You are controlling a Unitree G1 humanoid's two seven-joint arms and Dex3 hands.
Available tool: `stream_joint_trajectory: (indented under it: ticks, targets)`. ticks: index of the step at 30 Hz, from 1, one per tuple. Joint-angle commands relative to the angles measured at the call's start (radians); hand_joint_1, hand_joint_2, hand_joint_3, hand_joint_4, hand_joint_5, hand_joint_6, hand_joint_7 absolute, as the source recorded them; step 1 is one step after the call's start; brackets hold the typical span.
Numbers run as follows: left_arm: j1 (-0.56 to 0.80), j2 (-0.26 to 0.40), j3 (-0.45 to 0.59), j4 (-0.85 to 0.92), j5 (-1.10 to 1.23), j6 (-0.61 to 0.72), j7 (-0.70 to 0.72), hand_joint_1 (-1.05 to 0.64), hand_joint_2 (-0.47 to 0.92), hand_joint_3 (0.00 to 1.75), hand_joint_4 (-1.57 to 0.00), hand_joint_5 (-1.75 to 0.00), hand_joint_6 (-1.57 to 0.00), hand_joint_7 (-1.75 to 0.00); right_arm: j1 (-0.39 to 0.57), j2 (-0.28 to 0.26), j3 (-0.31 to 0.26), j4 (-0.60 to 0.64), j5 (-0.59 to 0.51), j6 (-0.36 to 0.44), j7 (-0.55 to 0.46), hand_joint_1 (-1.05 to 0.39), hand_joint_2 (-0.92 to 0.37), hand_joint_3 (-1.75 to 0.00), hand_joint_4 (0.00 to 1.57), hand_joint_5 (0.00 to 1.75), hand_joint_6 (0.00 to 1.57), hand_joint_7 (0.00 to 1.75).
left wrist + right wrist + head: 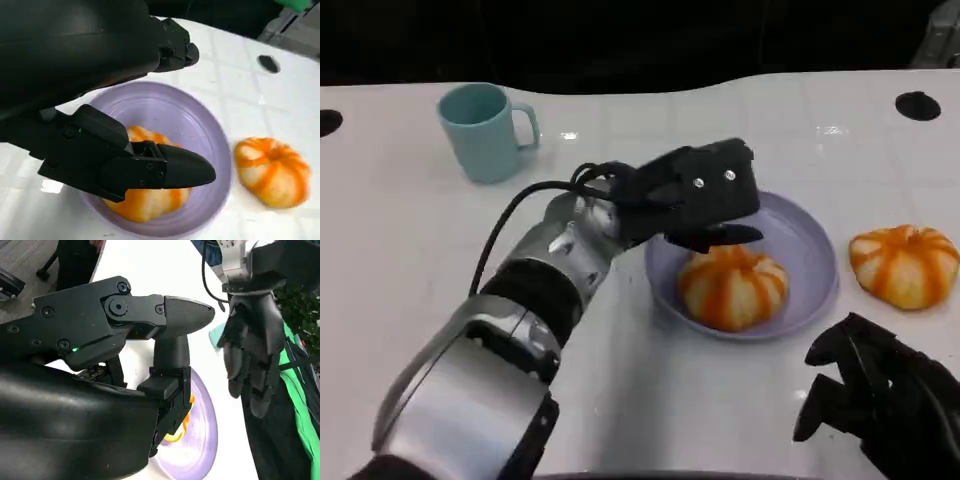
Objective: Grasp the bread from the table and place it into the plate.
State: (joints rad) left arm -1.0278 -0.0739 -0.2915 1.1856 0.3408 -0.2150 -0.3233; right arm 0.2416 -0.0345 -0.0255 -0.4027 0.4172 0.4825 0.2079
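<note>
An orange-striped round bread (732, 285) lies in the lavender plate (812, 245); the left wrist view shows the bread (142, 206) and the plate (200, 130) too. My left hand (700, 192) hovers just above the bread with its fingers apart and nothing in them, as the left wrist view of the hand (100, 100) confirms. A second bread (905, 262) (272, 170) rests on the table right of the plate. My right hand (882, 398) stays low near the front edge, holding nothing. The right wrist view shows my right hand (100, 365), my left hand (252, 355) and the plate (202, 440).
A teal mug (480, 130) stands at the back left of the white table. Dark round holes sit in the tabletop at the far right (917, 105) and far left (328, 122). My left forearm (535, 280) crosses the table's middle.
</note>
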Motion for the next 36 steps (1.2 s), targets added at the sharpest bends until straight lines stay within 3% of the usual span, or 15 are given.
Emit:
stream_joint_trajectory:
  ticks: [1,5,7,11,14,16,20,21,22,25,31,36]
  targets:
    - [0.084,0.042,0.107,-0.062,-0.140,-0.067,-0.103,-0.85,0.92,0.41,-0.21,-0.13,-0.20,-0.08,-0.003,-0.003,-0.007,-0.001,0.002,-0.006,-0.009,-0.42,-0.92,-0.44,0.63,1.75,0.49,1.59]
    - [0.160,0.050,0.186,-0.140,-0.249,-0.068,-0.153,-0.80,0.92,0.37,-0.34,-0.28,-0.32,-0.11,-0.004,-0.003,-0.007,-0.005,0.002,-0.001,-0.013,-0.41,-0.92,-0.44,0.62,1.75,0.49,1.60]
    - [0.208,0.051,0.228,-0.205,-0.309,-0.039,-0.169,-0.70,0.92,0.35,-0.45,-0.55,-0.51,-0.16,-0.003,-0.004,-0.007,-0.008,0.005,0.005,-0.015,-0.41,-0.92,-0.44,0.62,1.75,0.50,1.60]
    - [0.324,0.036,0.304,-0.397,-0.445,0.072,-0.189,-0.62,0.92,0.36,-0.63,-0.85,-0.76,-0.28,-0.005,-0.010,-0.004,-0.004,-0.001,-0.004,-0.010,-0.41,-0.92,-0.45,0.62,1.75,0.48,1.60]
    - [0.432,0.018,0.332,-0.573,-0.526,0.157,-0.174,-0.58,0.92,0.35,-0.69,-1.07,-0.78,-0.53,-0.005,-0.006,-0.004,-0.007,0.001,0.003,-0.017,-0.42,-0.92,-0.46,0.62,1.75,0.48,1.61]
    - [0.509,-0.004,0.365,-0.691,-0.601,0.242,-0.148,-0.59,0.92,0.31,-0.72,-1.29,-0.74,-0.85,-0.005,-0.003,-0.004,-0.010,0.002,0.005,-0.020,-0.42,-0.92,-0.45,0.63,1.75,0.49,1.61]
    - [0.624,-0.013,0.382,-0.878,-0.667,0.356,-0.103,-0.61,0.92,0.36,-0.71,-1.64,-0.65,-1.28,-0.004,-0.004,-0.002,-0.013,0.004,0.007,-0.019,-0.41,-0.92,-0.46,0.63,1.75,0.49,1.61]
    - [0.665,-0.010,0.382,-0.934,-0.684,0.385,-0.100,-0.61,0.92,0.36,-0.71,-1.67,-0.65,-1.31,-0.003,-0.004,-0.002,-0.016,0.004,0.009,-0.022,-0.41,-0.92,-0.46,0.63,1.75,0.49,1.61]
    - [0.701,-0.007,0.382,-0.985,-0.700,0.415,-0.095,-0.62,0.92,0.41,-0.75,-1.71,-0.60,-1.47,-0.001,-0.004,-0.002,-0.019,0.003,0.011,-0.024,-0.42,-0.92,-0.46,0.63,1.75,0.49,1.61]
    - [0.803,-0.015,0.399,-1.135,-0.763,0.523,-0.044,-0.63,0.92,0.42,-0.77,-1.74,-0.56,-1.62,0.000,-0.005,-0.004,-0.024,0.009,0.016,-0.025,-0.42,-0.92,-0.46,0.63,1.75,0.50,1.61]
    - [0.969,-0.034,0.423,-1.361,-0.878,0.686,0.050,-0.62,0.92,0.39,-0.84,-1.75,-0.60,-1.69,0.000,-0.008,-0.008,-0.030,0.010,0.026,-0.026,-0.42,-0.92,-0.46,0.63,1.75,0.49,1.61]
    - [1.036,-0.030,0.433,-1.434,-0.946,0.743,0.073,-0.58,0.92,0.41,-0.85,-1.75,-0.60,-1.71,0.001,-0.005,-0.010,-0.033,0.012,0.029,-0.030,-0.42,-0.92,-0.46,0.62,1.75,0.48,1.61]
